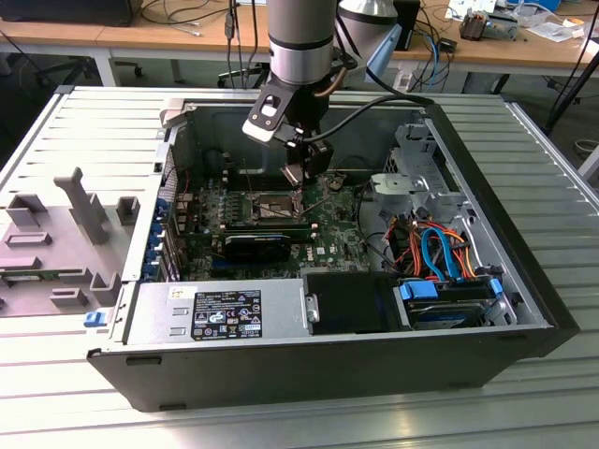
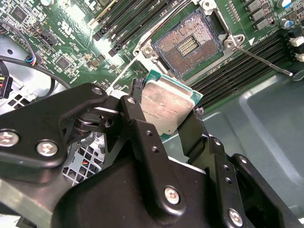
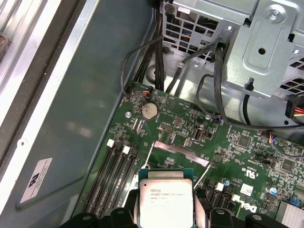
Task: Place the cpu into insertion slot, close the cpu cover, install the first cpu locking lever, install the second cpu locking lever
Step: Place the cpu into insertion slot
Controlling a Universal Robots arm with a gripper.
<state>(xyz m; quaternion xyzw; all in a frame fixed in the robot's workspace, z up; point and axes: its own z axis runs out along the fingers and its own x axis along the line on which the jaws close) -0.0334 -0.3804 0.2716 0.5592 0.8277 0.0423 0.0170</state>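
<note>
**Silver chip gripped, slot bare: step one in hand**

- Grip: fingers (image 2: 140,128) are closed on the cpu (image 2: 168,107), pinching it by two opposite edges. Its metal top faces the camera in both wrist views.
- Where: in the exterior view the arm reaches down into the open computer case (image 1: 328,374), which lies on a slatted metal surface (image 1: 562,412). The fingers hang over the green board (image 3: 228,142).
- Cpu against slot: in the second wrist view the cpu sits just beside the slot (image 2: 187,45), clear of it and not touching. It looks held above the board, not resting on anything.
- Slot: nothing is seated in it. The field of contacts is exposed inside the silvery rim.
- Cover: in the first wrist view the cover (image 3: 183,151) is swung up off the slot and shows nearly edge-on beyond the cpu.
- Levers: a thin wire lever stands free on each side of the cover. In the second wrist view one lever (image 2: 263,58) lies out across the long black memory slots, unhooked.
- Tally, as a judgement: none of the four steps is complete. The cpu is picked up and brought near, but not yet lowered in. Closing the cover and setting both levers are left to do.
</note>
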